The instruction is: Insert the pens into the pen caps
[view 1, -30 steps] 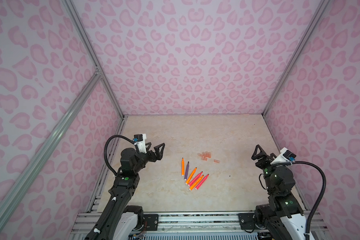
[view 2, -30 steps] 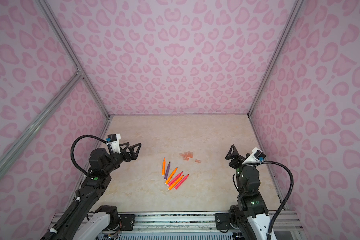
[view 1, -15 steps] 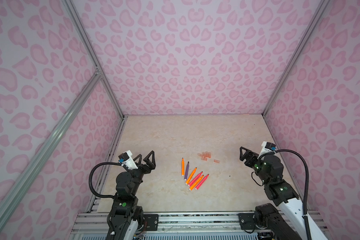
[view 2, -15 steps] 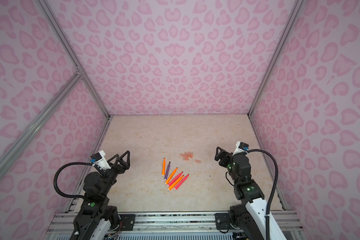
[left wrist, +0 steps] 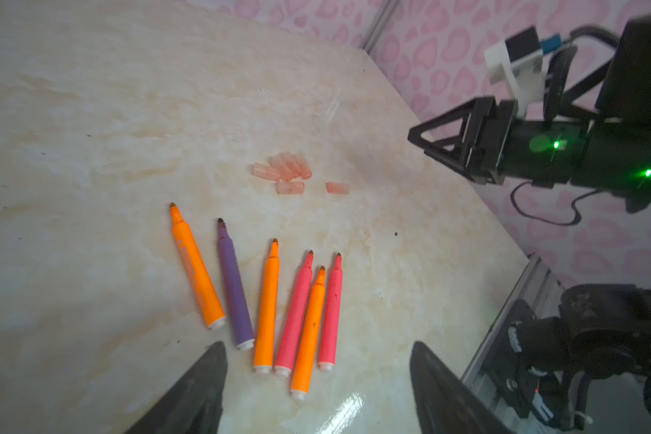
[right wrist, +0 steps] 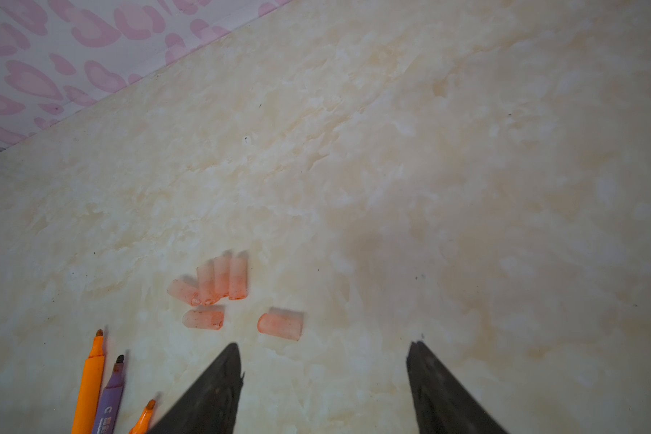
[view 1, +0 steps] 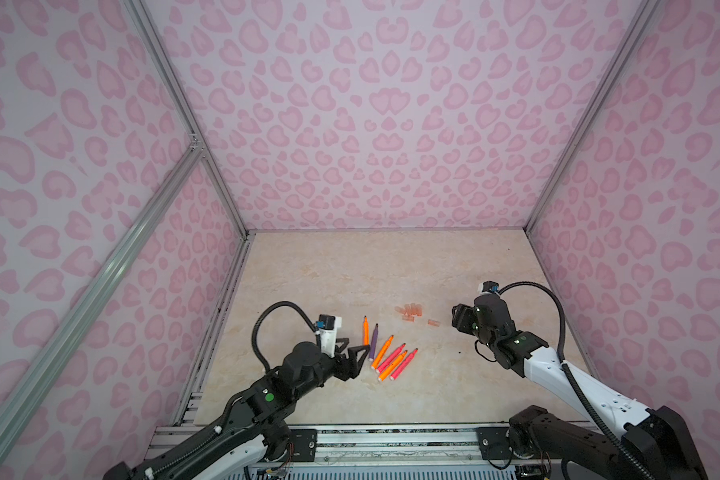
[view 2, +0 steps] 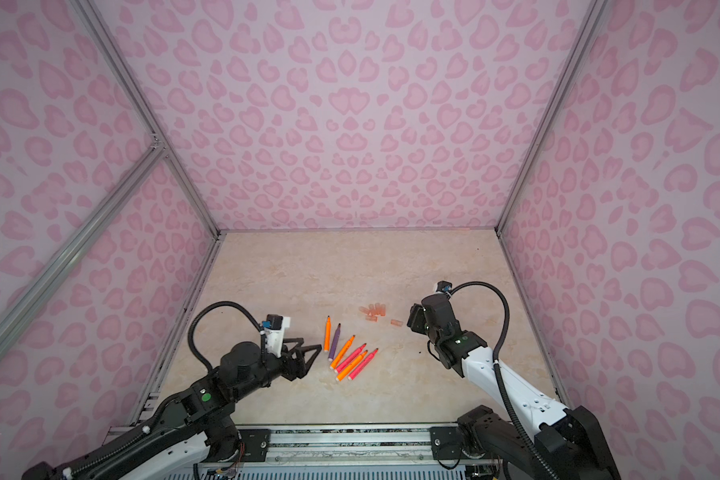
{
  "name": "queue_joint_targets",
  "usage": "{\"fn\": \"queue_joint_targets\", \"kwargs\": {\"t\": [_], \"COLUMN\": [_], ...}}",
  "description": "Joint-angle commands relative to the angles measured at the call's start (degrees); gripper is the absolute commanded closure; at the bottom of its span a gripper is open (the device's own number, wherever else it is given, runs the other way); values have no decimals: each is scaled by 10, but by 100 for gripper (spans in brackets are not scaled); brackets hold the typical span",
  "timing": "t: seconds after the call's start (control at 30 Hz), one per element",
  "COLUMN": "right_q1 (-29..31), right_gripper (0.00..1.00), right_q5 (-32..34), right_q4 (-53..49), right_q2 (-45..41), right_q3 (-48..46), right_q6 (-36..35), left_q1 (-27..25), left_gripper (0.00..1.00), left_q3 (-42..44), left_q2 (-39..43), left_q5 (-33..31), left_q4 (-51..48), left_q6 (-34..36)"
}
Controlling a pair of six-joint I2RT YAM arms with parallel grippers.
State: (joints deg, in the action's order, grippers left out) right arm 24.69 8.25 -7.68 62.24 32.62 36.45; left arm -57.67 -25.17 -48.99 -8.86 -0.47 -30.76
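Left hand (left wrist: 316,345) released, fingers (left wrist: 203,383) spread, nothing between them; hovers over the table (left wrist: 91,112), glossy cream marble-look. Pens (left wrist: 267,300) lie flat just ahead of it, fanned: three orange, two pink-red, one purple; slim matte barrels, dark pointed tips away from the hand, white butt ends toward it; none capped. Right hand (right wrist: 323,344) likewise released and empty. Pen caps (right wrist: 218,280) just ahead of it, on the side toward the left hand: short translucent pale-orange tubes, four huddled touching, two apart; lone cap (right wrist: 280,323) nearest the right hand. Cap edges blurred; barrel print unreadable; right wrist view cuts off all but three pen tips.
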Motion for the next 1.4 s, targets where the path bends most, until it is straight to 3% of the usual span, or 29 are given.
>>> {"fn": "queue_joint_targets", "kwargs": {"t": [0.0,0.13,0.4,1.37], "right_q1": [-5,-22,-38,-38], "right_gripper": [29,31,32,34], "right_q5": [20,20,30,11], "right_q4": [15,29,22,3], "right_q2": [0,-17,-67,-124], "right_q3": [-15,-39,-64,-81], "right_q6": [8,6,-11,-19], "left_q1": [-48,-63,-105,-126], "left_gripper": [30,35,36,45], "left_q3": [-63,-101,-177,-220], "left_q2": [-118,-236,-341,-455], "left_q5": [-125,-103,-74,-83], "left_q4": [-16,15,-12,-46], "left_q6": [16,9,19,4]}}
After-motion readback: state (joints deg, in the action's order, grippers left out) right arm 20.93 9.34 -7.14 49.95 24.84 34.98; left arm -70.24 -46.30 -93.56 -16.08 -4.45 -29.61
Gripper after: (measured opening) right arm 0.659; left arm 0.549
